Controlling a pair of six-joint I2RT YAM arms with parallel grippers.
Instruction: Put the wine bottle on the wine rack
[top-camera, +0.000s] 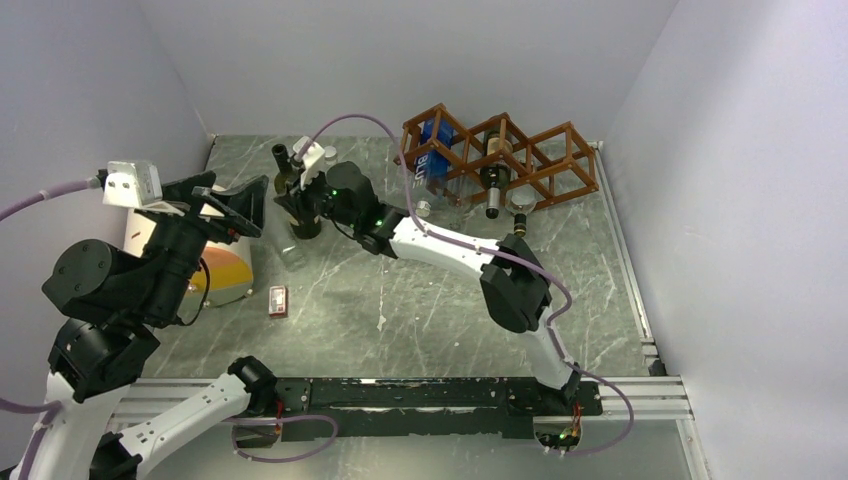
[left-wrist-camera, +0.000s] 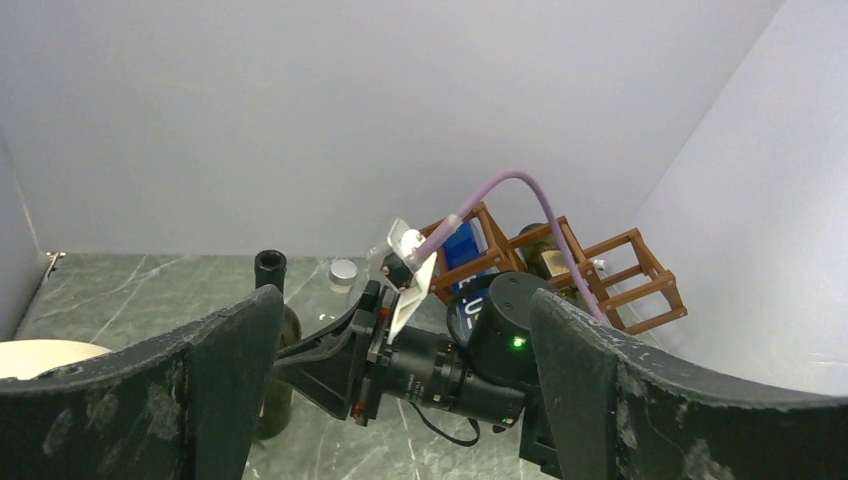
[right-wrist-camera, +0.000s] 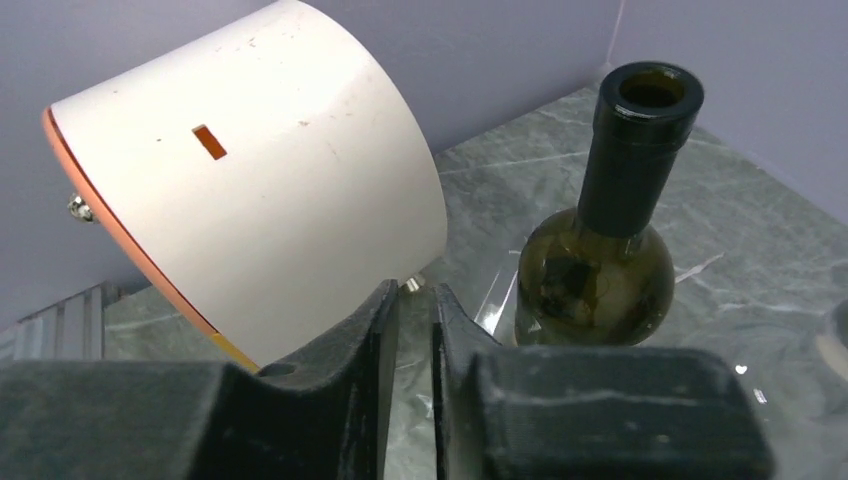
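Right gripper (right-wrist-camera: 412, 300) near wine bottle (right-wrist-camera: 600, 270); "BLU" label (top-camera: 430, 160) in wine rack (top-camera: 528, 150)

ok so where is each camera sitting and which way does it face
top external: above and behind the robot, looking down on the table; both arms show.
left wrist: on the left arm, facing the back wall; open left gripper frames the right arm.
right wrist: low, facing left at the wine bottle; shut right gripper below.
shared: all three see the wine bottle.

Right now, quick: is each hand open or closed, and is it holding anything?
Left hand: open, empty.
Right hand: closed, gripping nothing; the bottle stands beside it.
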